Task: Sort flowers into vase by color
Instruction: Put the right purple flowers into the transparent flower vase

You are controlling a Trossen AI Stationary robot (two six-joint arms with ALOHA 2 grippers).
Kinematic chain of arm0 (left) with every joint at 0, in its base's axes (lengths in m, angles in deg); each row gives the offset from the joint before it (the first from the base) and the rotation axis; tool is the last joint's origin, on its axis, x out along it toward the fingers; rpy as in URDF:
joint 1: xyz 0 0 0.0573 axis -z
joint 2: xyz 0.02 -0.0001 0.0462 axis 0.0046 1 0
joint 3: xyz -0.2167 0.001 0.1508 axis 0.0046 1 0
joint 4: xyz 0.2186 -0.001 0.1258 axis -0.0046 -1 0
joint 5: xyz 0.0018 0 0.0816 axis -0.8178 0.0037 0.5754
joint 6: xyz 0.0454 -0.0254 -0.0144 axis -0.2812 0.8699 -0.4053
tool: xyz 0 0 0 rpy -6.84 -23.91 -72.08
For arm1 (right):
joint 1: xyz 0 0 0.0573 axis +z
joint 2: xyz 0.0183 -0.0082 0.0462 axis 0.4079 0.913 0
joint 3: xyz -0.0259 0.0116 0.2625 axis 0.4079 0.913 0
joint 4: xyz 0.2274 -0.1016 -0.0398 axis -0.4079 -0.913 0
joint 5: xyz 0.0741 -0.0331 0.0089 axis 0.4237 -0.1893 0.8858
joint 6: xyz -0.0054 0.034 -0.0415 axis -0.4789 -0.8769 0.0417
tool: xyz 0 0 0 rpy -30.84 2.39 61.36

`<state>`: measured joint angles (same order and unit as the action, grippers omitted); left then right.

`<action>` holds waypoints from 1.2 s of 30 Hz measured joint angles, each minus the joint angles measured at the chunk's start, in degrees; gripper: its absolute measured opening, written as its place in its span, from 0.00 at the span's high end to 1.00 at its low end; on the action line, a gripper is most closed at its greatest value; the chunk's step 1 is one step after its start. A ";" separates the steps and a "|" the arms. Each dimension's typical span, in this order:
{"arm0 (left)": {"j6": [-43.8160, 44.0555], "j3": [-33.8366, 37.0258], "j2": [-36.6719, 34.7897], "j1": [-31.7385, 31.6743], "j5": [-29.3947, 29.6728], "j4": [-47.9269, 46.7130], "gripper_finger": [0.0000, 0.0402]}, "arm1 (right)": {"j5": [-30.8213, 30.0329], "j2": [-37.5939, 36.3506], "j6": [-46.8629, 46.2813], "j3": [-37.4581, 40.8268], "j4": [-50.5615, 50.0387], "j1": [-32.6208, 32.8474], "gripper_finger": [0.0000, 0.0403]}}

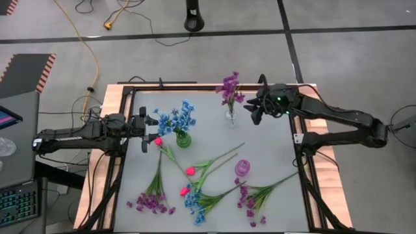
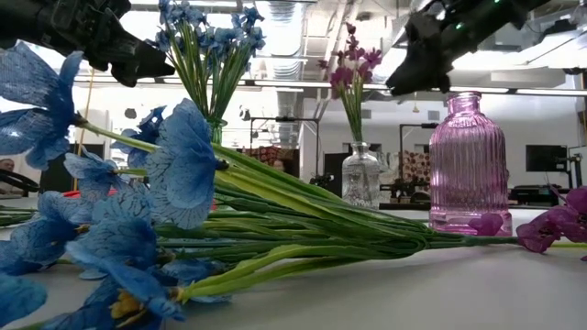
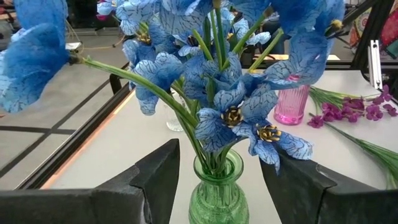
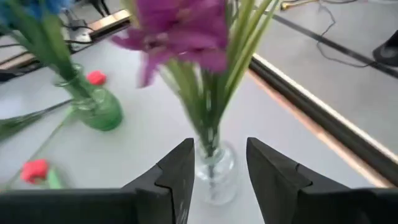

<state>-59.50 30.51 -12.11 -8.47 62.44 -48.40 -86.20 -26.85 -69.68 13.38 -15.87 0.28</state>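
Both grippers hang released: your left gripper (image 1: 151,123) beside the green glass vase (image 1: 184,139), your right gripper (image 1: 255,109) beside the clear glass vase (image 1: 231,116); back each straight off, clear of stems

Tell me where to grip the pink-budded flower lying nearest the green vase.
Grip the pink flower on its thin bare stem, just below the bud, from straight above. It lies flat on the table, and the left gripper, fingers open, is closest.

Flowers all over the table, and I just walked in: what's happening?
Two arms are sorting flowers by color. The left gripper, fingers open, is by the green vase of blue flowers. The right gripper, also open, is by the clear vase of purple flowers. The pink vase is empty.
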 joint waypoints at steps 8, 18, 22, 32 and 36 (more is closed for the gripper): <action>0.91 0.00 -0.01 -0.01 0.02 0.00 0.48 | 4.59 -5.06 -8.06 0.00 -7.22 8.61 0.58; 1.08 0.00 -0.01 -0.01 0.02 0.02 0.48 | 4.71 -3.08 -15.51 0.00 -9.41 27.48 0.58; 1.31 0.00 -0.02 -0.02 0.02 0.02 0.48 | 4.64 -0.43 -15.82 0.00 -10.58 34.57 0.58; 3.48 0.00 0.00 0.00 0.22 0.09 0.48 | 4.55 6.63 -29.61 0.00 -14.51 47.85 0.58; 3.78 0.00 0.00 -0.01 0.24 0.09 0.48 | 4.57 8.56 -34.66 0.00 -16.89 52.20 0.58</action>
<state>-55.72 30.51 -12.10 -8.48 62.69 -48.31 -81.63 -18.30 -104.35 13.38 -32.76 52.48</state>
